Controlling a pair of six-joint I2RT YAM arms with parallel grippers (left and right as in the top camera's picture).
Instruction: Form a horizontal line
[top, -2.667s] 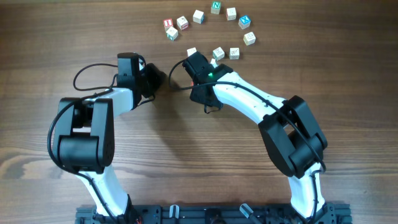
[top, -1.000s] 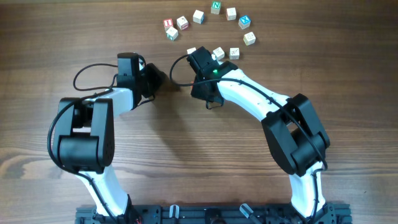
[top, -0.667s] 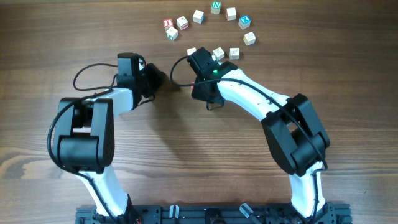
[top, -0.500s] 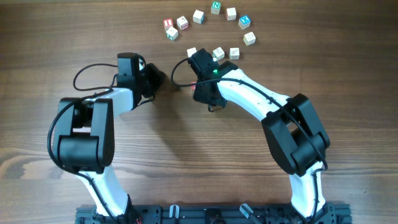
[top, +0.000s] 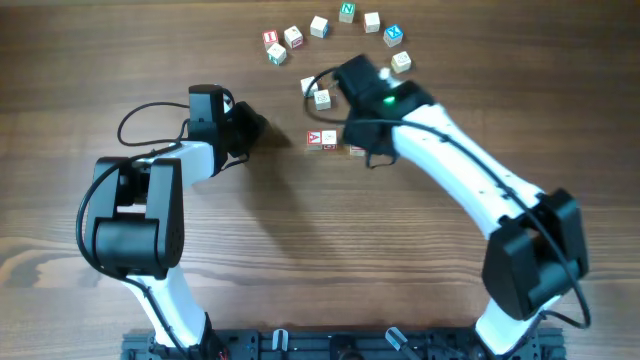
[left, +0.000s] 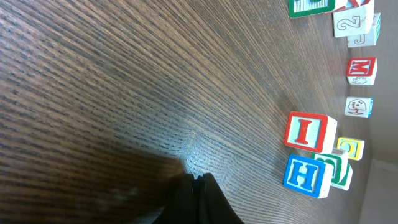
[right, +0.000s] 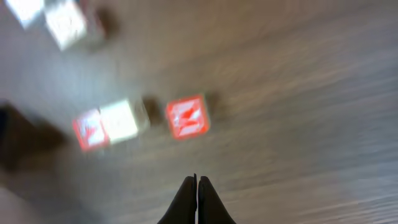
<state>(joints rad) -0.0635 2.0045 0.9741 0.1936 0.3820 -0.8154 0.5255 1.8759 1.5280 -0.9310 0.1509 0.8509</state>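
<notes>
Three pale cubes with red printing lie in a rough row at mid-table: the "A" cube (top: 314, 138), the plain-topped cube (top: 329, 138) touching it, and the "M" cube (top: 356, 148) a small gap to the right and slightly nearer. The blurred right wrist view shows them as well: the "A" cube (right: 89, 133), the plain-topped cube (right: 121, 121) and the "M" cube (right: 187, 117). My right gripper (top: 368, 152) (right: 196, 180) is shut and empty, just beside the "M" cube. My left gripper (top: 255, 128) (left: 198, 177) is shut and empty, left of the row.
Two pale cubes (top: 322, 98) lie just beyond the row. Several lettered cubes form an arc at the far edge, from a red "I" cube (top: 270, 38) (left: 306, 132) to a blue-lettered one (top: 393, 35). A blue "H" cube (left: 304, 175) shows near the left wrist.
My right arm has swung right and away, uncovering the three red-printed cubes in a row. A loose cube beyond the row has come into view. The left arm has not moved.
</notes>
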